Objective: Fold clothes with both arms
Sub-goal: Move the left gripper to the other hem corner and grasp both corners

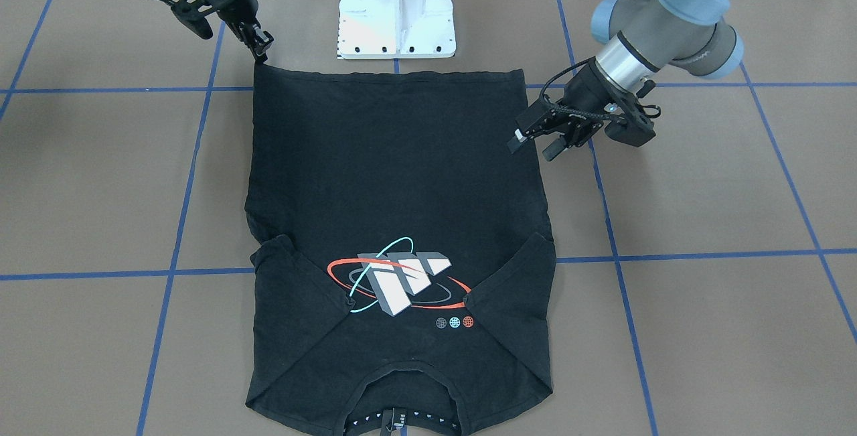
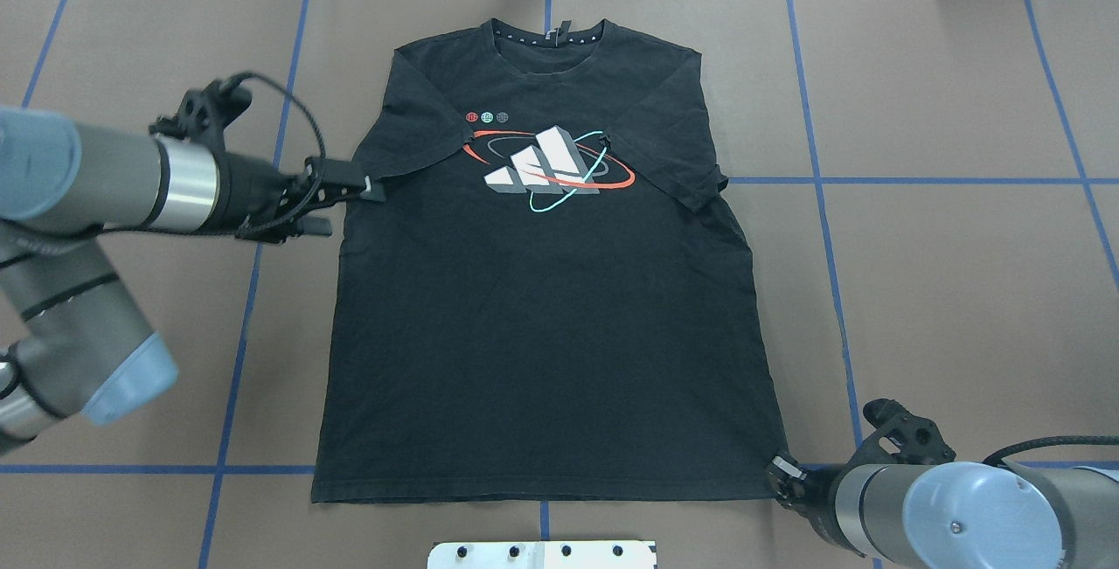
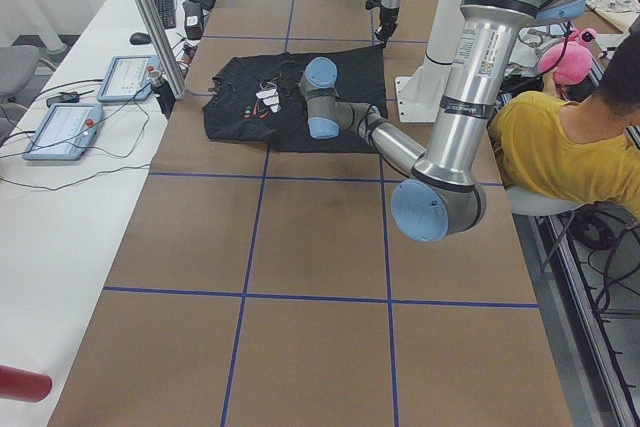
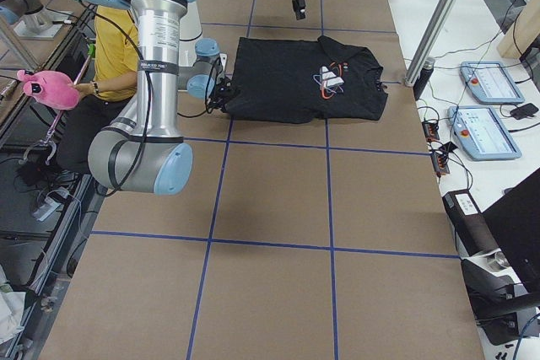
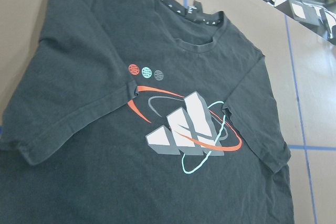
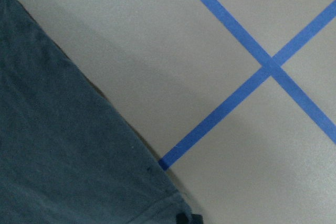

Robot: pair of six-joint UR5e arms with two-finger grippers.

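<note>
Now | right gripper point(image 1: 261, 53) pinched on T-shirt's point(image 1: 395, 175) near hem corner | left gripper point(image 1: 533, 147) agape beside sleeve point(image 1: 515, 288) | grip both layers, lift level

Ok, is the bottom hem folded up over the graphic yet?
No: the T-shirt lies full length, its hem at the robot's end and the graphic uncovered.
</note>
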